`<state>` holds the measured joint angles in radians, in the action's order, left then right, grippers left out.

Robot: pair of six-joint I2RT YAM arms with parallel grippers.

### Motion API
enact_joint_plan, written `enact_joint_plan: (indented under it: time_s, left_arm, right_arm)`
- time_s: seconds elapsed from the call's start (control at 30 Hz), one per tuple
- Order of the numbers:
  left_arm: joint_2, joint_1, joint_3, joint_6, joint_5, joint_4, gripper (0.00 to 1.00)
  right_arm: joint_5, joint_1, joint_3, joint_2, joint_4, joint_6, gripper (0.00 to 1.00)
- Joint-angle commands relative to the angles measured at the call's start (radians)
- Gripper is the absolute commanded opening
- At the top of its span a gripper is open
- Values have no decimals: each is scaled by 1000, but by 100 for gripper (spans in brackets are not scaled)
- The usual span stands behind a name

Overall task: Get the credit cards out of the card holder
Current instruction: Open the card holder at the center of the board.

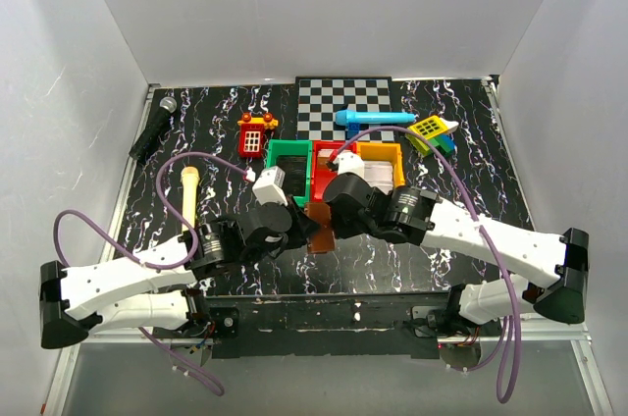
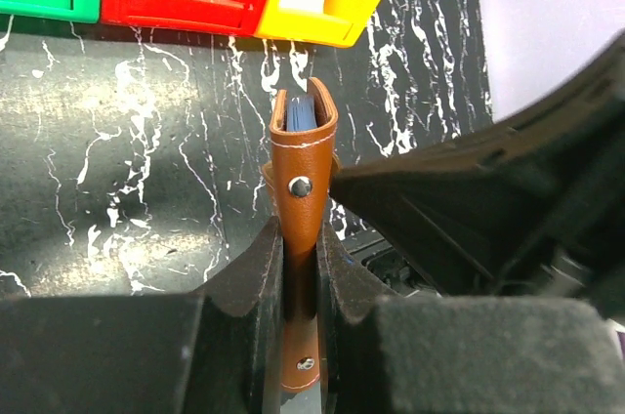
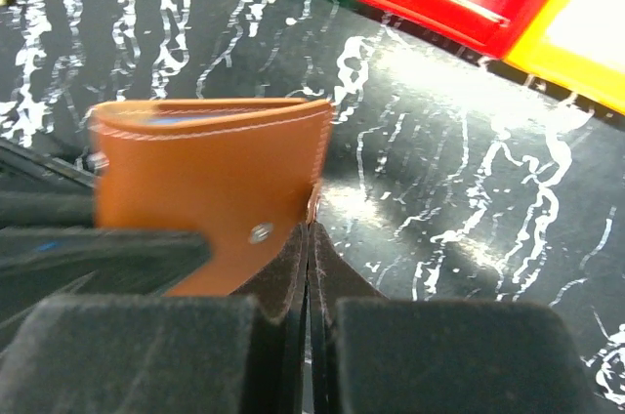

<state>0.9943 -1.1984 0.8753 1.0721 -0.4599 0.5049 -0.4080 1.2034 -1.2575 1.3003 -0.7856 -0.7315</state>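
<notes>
The brown card holder (image 2: 303, 175) stands on edge above the black marbled table, held between both grippers. My left gripper (image 2: 301, 272) is shut on its lower part. A blue card edge (image 2: 301, 111) shows in its top opening. In the right wrist view the holder (image 3: 210, 175) shows its flat brown side with a metal snap. My right gripper (image 3: 312, 238) is shut, its tips pinching the thin edge of the holder's right side. From above, the holder (image 1: 319, 230) is mostly visible between the left gripper (image 1: 299, 225) and the right gripper (image 1: 336, 215).
Green (image 1: 287, 166), red (image 1: 329, 156) and yellow (image 1: 381, 166) bins stand in a row just beyond the grippers. Farther back are a checkered board (image 1: 343, 102), a blue tool (image 1: 373, 119), a red toy phone (image 1: 255, 134), a yellow toy calculator (image 1: 430, 130) and a microphone (image 1: 154, 129).
</notes>
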Motion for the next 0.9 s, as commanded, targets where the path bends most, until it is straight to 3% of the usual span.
enact_joint_plan:
  time_s: [0.0, 0.4, 0.57, 0.6, 0.73, 0.87]
  left_arm:
    - [-57, -9, 8, 20, -3, -13, 0]
    - [-77, -9, -2, 37, -28, 15, 0]
    - [-109, -7, -22, 31, -54, 15, 0]
    - [-117, -7, -27, 23, -57, 12, 0]
    - [-143, -6, -50, 9, -60, -20, 0]
    - [-140, -3, -52, 5, -51, -31, 0]
  right_arm:
    - [-80, -15, 21, -18, -35, 9, 1]
    - [-63, -22, 43, -73, -32, 12, 1]
    - [-29, -24, 56, -168, -12, 37, 42]
    - [-8, -22, 61, -191, 9, 55, 46]
    - [136, -24, 85, -265, 115, 116, 46]
    - [361, -24, 133, -283, 290, 153, 35]
